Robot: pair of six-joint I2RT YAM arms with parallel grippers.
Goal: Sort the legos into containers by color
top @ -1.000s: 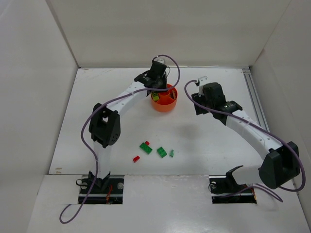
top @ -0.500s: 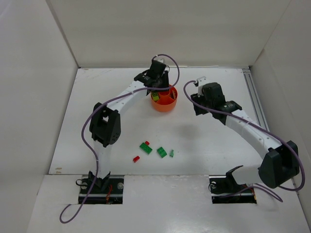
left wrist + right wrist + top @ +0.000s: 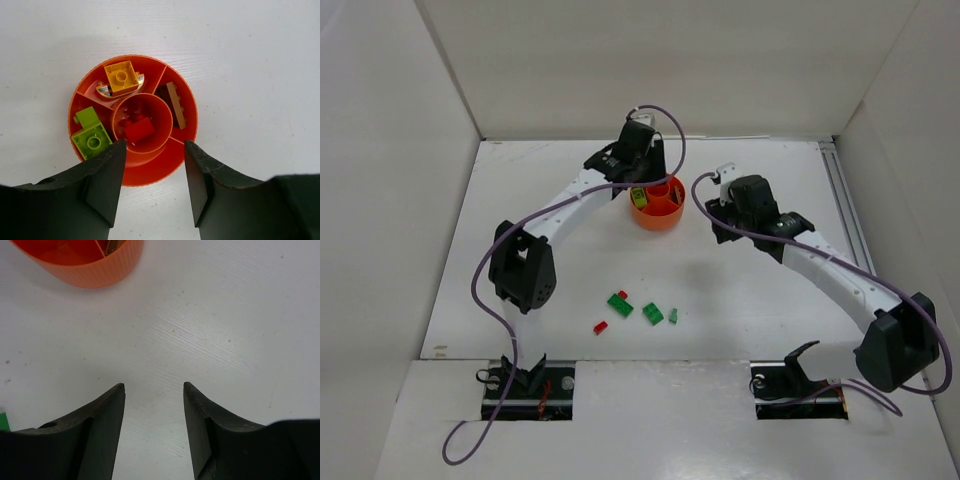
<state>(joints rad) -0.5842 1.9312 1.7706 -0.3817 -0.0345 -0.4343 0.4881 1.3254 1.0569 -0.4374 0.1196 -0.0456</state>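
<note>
The round orange dish (image 3: 665,213) stands at the table's far middle. In the left wrist view the dish (image 3: 157,167) holds a yellow brick (image 3: 121,77), a lime brick (image 3: 91,140), a brown brick (image 3: 175,104) and red bricks (image 3: 138,128) in the central ring. My left gripper (image 3: 154,143) hangs open and empty over the dish; in the top view it (image 3: 642,175) is at the dish's far left side. My right gripper (image 3: 154,385) is open and empty over bare table, right of the dish (image 3: 85,260). Loose green bricks (image 3: 620,304) (image 3: 652,313) (image 3: 673,316) and red bricks (image 3: 600,327) (image 3: 622,294) lie nearer.
White walls enclose the table on the left, back and right. A metal rail (image 3: 845,215) runs along the right edge. Purple cables (image 3: 510,240) loop along both arms. The arm bases (image 3: 528,385) sit at the near edge.
My left gripper has risen a little over the dish. My right gripper has moved left, nearer the dish. The loose bricks have not moved.
</note>
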